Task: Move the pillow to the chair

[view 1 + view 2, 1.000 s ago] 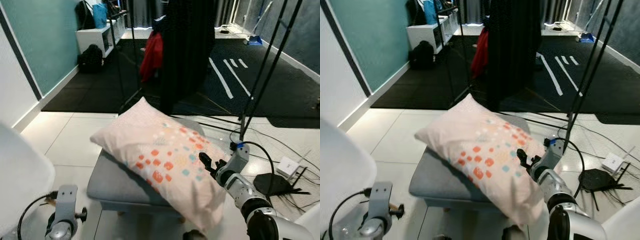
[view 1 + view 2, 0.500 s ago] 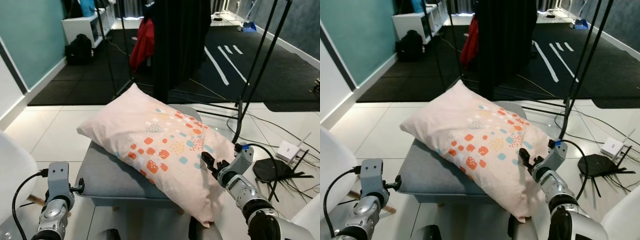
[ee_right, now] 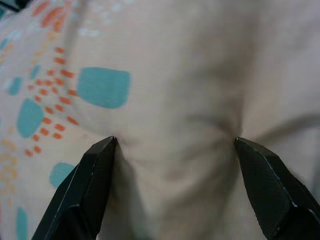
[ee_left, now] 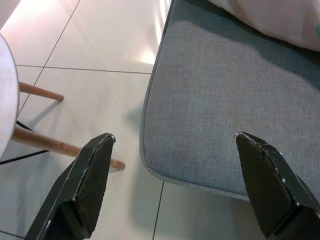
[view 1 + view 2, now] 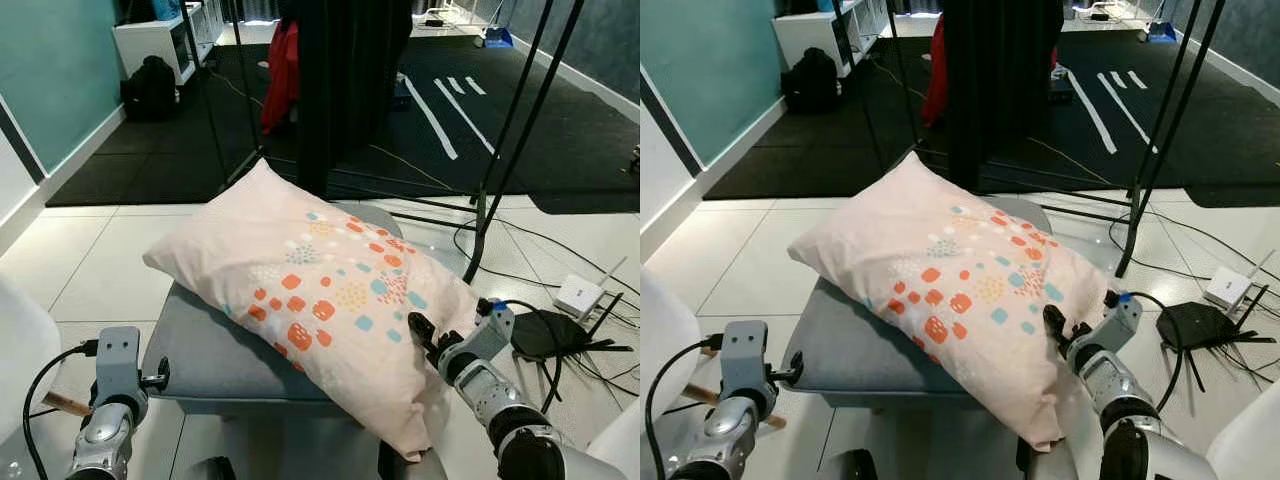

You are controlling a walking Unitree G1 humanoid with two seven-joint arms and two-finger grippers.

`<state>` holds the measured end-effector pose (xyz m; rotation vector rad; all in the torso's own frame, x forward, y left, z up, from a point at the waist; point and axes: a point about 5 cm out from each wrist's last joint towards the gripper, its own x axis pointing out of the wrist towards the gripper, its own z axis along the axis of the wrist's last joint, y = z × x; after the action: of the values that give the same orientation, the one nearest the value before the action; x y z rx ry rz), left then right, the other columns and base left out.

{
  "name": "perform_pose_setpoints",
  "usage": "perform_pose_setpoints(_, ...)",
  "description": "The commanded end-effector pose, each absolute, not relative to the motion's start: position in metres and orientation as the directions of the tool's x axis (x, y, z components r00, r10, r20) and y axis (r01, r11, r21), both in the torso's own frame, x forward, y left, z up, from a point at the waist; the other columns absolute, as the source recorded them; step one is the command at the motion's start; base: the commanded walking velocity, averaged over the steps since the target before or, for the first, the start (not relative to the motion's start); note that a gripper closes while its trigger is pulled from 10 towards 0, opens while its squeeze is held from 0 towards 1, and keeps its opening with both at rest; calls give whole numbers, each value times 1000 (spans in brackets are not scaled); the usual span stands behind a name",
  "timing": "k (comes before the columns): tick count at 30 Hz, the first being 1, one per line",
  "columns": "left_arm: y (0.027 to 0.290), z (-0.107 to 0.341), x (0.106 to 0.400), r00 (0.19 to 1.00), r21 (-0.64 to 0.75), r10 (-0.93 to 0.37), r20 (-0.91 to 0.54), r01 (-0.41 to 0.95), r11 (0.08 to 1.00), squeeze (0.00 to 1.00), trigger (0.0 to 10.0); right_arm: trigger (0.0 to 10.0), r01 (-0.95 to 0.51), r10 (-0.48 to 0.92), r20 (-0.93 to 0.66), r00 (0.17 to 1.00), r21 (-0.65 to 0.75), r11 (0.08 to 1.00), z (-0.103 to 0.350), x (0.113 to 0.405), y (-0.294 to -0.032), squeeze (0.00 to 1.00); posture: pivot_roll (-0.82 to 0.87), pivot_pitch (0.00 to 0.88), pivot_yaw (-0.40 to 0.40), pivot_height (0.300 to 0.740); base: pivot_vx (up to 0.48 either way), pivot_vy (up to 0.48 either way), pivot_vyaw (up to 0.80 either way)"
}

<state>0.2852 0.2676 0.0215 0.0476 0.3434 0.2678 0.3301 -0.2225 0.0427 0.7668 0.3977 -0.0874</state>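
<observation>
On the grey upholstered stool (image 5: 215, 350) lies the pale pink pillow with orange and teal spots (image 5: 310, 300), overhanging its near right edge. Right gripper (image 3: 175, 150): fingers spread wide, tips pressed into the pillow fabric. Left gripper (image 4: 172, 175): fingers wide apart, empty, above the stool's near left edge.

The right gripper (image 3: 172, 145) presses its spread fingers into the pillow (image 5: 320, 290); the left gripper (image 4: 175, 150) hovers, fingers spread, beside it.
</observation>
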Motion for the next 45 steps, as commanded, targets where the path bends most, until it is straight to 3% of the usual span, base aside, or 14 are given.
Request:
perform_pose_setpoints(1, 275, 21, 281, 906, 114, 276, -322, -253, 961, 0, 10000, 10000, 280, 69, -446, 892, 667, 691, 28, 321, -217, 0, -23, 134, 10, 465, 0, 0, 0)
perform_pose_setpoints(9, 278, 23, 280, 911, 128, 273, -309, -245, 961, 0, 10000, 10000, 255, 114, -439, 891, 693, 675, 25, 318, -209, 0, 1, 135, 15, 435, 0, 0, 0)
perform_pose_setpoints(17, 282, 29, 281, 923, 149, 267, -277, -234, 961, 0, 10000, 10000, 283, 166, -451, 877, 764, 580, 10, 306, -198, 0, 50, 138, 19, 390, 0, 0, 0)
perform_pose_setpoints(25, 289, 33, 278, 927, 168, 270, -261, -232, 958, 0, 10000, 10000, 342, 152, -517, 842, 731, 590, -1, 298, -192, 0, 90, 151, 37, 365, 0, 0, 0)
perform_pose_setpoints(33, 294, 37, 276, 934, 188, 266, -238, -224, 956, 0, 10000, 10000, 347, 145, -527, 838, 719, 602, -3, 296, -190, 0, 125, 166, 57, 365, 0, 0, 0)
perform_pose_setpoints(38, 299, 43, 276, 943, 209, 256, -213, -212, 955, 0, 10000, 10000, 308, 171, -459, 872, 785, 538, 4, 303, -186, 0, 149, 180, 71, 365, 0, 0, 0)
perform_pose_setpoints(45, 301, 45, 275, 945, 211, 256, -205, -213, 954, 0, 10000, 10000, 295, 188, -464, 866, 776, 558, 3, 303, -183, 0, 147, 187, 79, 365, 0, 0, 0)
